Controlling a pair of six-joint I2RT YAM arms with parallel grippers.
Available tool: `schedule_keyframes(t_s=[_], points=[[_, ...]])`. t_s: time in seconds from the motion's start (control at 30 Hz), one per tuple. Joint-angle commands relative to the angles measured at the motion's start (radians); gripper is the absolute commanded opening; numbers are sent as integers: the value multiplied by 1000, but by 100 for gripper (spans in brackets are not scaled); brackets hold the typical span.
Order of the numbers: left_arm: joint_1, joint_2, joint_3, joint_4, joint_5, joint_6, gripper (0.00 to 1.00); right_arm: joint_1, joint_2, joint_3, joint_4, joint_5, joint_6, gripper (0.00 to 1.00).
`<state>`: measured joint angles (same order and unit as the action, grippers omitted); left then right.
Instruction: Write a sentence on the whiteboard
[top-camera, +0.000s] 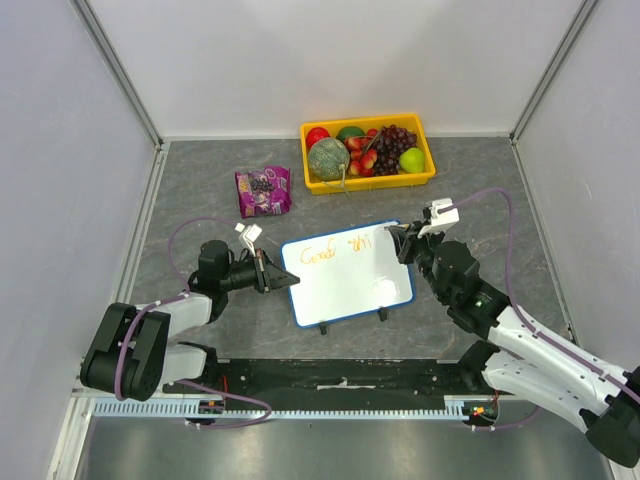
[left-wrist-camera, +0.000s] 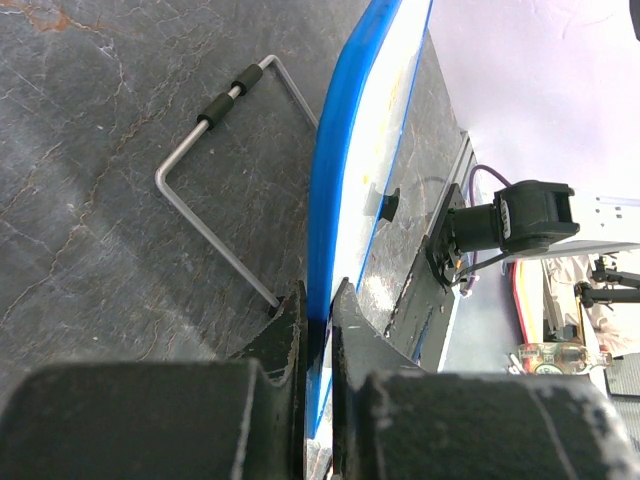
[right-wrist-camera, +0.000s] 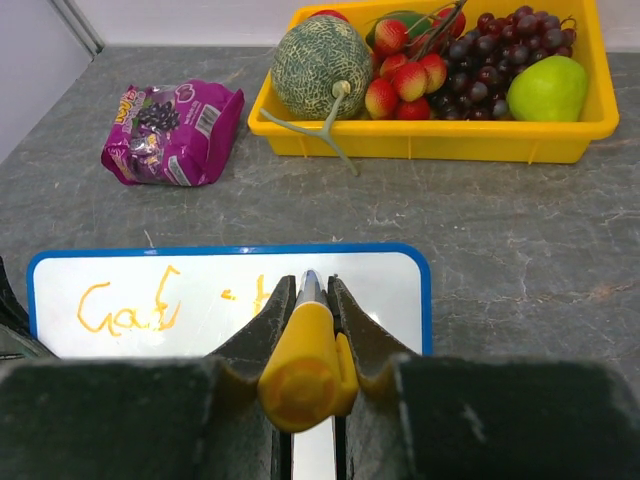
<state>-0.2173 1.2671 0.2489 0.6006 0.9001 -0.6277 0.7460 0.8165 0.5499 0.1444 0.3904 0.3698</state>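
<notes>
While the left gripper (top-camera: 284, 276) clamps the left rim of the whiteboard (top-camera: 350, 285), the board stands propped up on the desk (top-camera: 200, 190), long axis left to right. The sentence (right-wrist-camera: 125, 310), barely begun, fills its far left; bare white lies right and nearer. The right gripper (right-wrist-camera: 307, 287), pinching a marker (right-wrist-camera: 305, 350), holds the tip beside the last strokes.

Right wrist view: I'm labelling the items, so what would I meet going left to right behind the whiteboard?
purple snack bag → melon → strawberries → dark grapes → green fruit; the last four lie in the yellow tray.
</notes>
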Motion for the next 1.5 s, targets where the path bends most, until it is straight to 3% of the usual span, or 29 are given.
schedule_keyframes(t_s=[0.0, 0.47, 1.03, 1.47], points=[[10, 31, 1, -79, -168, 48, 2, -4, -10, -2, -14, 31, -22, 0], [10, 34, 3, -79, -164, 49, 2, -5, 87, -41, 52, -21, -9, 0], [9, 29, 1, -79, -162, 49, 2, -4, -3, -122, -37, -68, 34, 0], [9, 29, 1, -79, -164, 49, 2, -4, 42, -64, 27, 13, 14, 0]])
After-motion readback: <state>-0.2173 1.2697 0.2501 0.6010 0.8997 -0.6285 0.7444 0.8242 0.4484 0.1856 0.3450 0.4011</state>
